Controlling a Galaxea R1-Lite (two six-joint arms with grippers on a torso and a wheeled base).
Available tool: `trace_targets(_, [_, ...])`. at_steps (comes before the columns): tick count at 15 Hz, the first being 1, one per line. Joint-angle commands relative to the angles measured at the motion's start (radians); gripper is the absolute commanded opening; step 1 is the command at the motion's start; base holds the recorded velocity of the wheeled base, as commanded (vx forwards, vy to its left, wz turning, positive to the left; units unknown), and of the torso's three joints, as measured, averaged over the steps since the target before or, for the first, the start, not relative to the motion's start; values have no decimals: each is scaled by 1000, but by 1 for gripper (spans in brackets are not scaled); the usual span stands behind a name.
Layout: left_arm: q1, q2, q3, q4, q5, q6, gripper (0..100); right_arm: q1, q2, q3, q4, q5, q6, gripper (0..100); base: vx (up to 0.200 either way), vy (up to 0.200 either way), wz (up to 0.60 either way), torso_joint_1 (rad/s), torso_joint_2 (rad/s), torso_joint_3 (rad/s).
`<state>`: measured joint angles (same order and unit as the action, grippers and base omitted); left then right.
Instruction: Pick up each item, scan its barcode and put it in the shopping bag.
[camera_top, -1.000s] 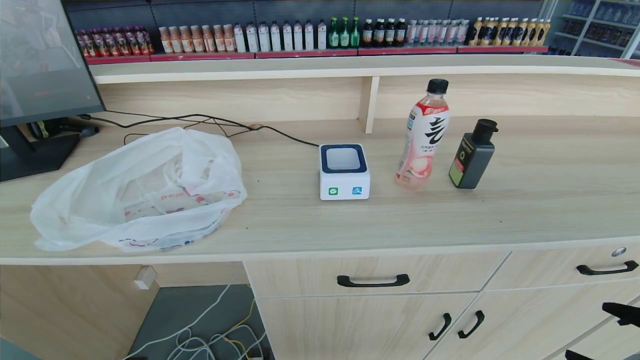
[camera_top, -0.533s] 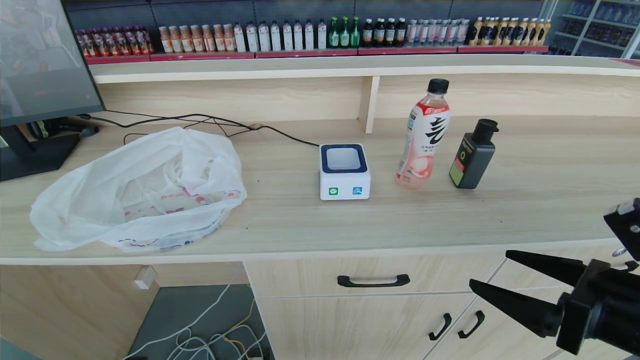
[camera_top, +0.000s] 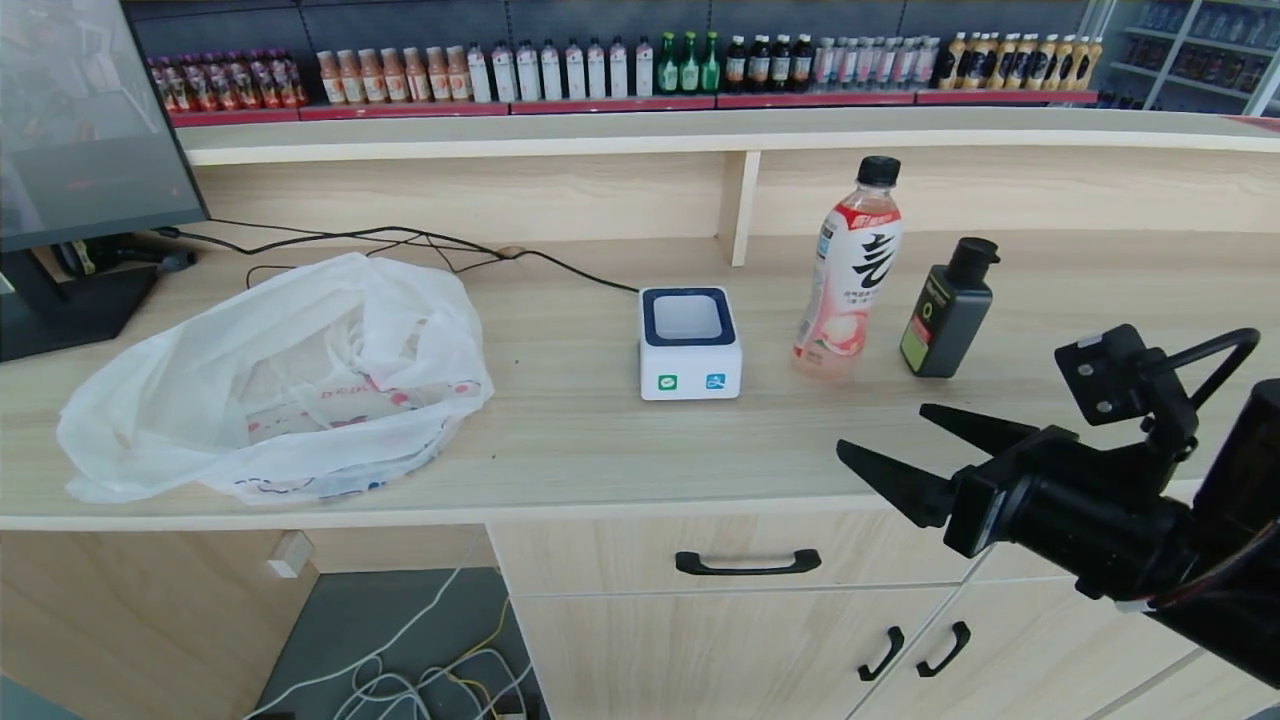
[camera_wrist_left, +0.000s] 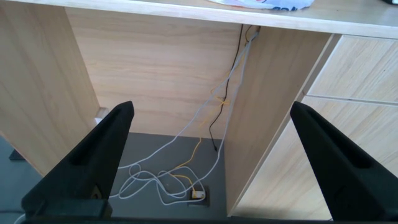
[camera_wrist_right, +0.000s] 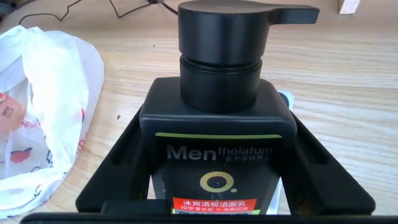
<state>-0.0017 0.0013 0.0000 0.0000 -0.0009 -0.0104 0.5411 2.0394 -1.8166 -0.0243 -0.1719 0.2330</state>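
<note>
White plastic shopping bag (camera_top: 280, 380) slumped on the left part of the bench (camera_top: 600, 450), mouth open upward, printed pattern showing through its folds. Right of it and apart from it, a small white scanner (camera_top: 690, 345) with a blue-rimmed window on top, its black cable (camera_top: 570, 269) trailing far and left toward the monitor (camera_top: 80, 120) at the far left. Right of the scanner and near it, a pink drink bottle (camera_top: 848, 280) with a black cap, upright. Just beside that, further right and not touching, a black pump bottle (camera_top: 945, 315) with a green label, also upright on the bench.

Right gripper (camera_top: 880, 430) in the air over the near edge of the bench, on the near side of both bottles and apart from them, pointing left. Fingers (camera_top: 890, 485) spread, with nothing between them in the head view. In the right wrist view, black pump bottle framed between the two fingers, pump head uppermost; no telling there whether touching it.

Left gripper (camera_wrist_left: 211, 106) out in front of the bench, facing the open knee space with loose wires (camera_wrist_left: 168, 180) on the floor. Fingers wide apart, holding nothing.

Drawers with black handles (camera_top: 747, 563) beneath the right part of the bench. Rows of drinks on a red shelf (camera_top: 600, 104) far behind.
</note>
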Motion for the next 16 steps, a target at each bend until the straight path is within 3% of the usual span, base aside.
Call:
trace_targets(1, [0, 0, 0, 0, -1, 0, 100, 0, 2, 3, 1, 0, 0, 0, 0, 0, 0, 0, 0, 0])
trace_targets(4, [0, 0, 0, 0, -1, 0, 100, 2, -13, 10, 0, 5, -3, 0, 0, 0, 0, 0, 0, 0])
trace_targets(8, [0, 0, 0, 0, 1, 0, 100, 108, -245, 126, -16, 0, -70, 0, 0, 0, 0, 0, 0, 0])
trace_targets(10, [0, 0, 0, 0, -1, 1, 100, 171, -398, 309, -160, -34, -72, 0, 0, 0, 0, 0, 0, 0])
trace_targets(13, [0, 0, 0, -2, -1, 1, 100, 148, -619, 589, -283, -41, -182, 0, 0, 0, 0, 0, 0, 0])
trace_targets(16, [0, 0, 0, 0, -1, 1, 100, 143, -716, 703, -370, -9, -254, 0, 0, 0, 0, 0, 0, 0])
